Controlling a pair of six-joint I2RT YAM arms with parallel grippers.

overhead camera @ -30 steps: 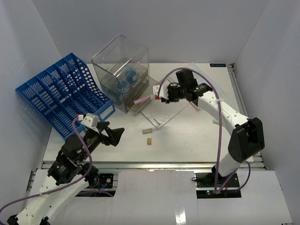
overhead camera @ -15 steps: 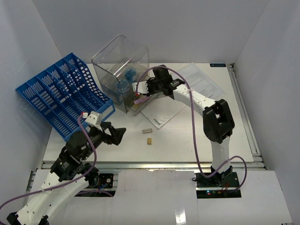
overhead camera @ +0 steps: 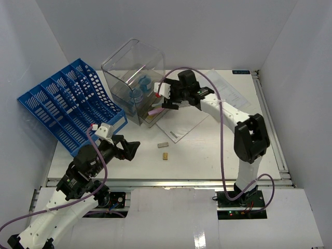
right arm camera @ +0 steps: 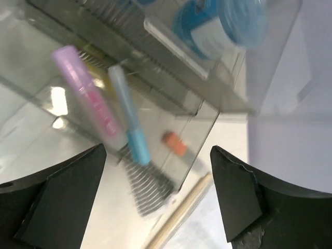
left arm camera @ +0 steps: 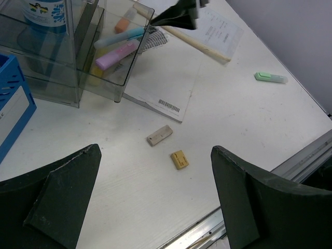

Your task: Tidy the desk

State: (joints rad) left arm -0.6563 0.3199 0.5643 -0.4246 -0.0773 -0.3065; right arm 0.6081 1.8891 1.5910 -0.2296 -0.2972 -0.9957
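White walls enclose a large flat white counter (overhead camera: 218, 150) with a metal rail frame; it fills the middle of the overhead view. A tall clear plastic bin (overhead camera: 132, 62) stands toward the far left. A low clear tray (left arm camera: 129, 72) at the bin's front holds a pink highlighter (right arm camera: 91, 101), a pale blue pen (right arm camera: 128, 116) and a small orange piece (right arm camera: 174, 143).

The right claw (right arm camera: 155, 171) hangs over that tray, jaws spread wide, holding nothing. A printed paper sheet (overhead camera: 187, 122) lies just right of the bin.

On the near side of the bin rest a small grey block (overhead camera: 162, 146) and a small yellow block (overhead camera: 165, 155). Left of the bin sits a blue slotted file rack (overhead camera: 67, 104). The left claw (left arm camera: 155, 176) hovers well apart from the bin near the counter's front edge, wide open and empty.
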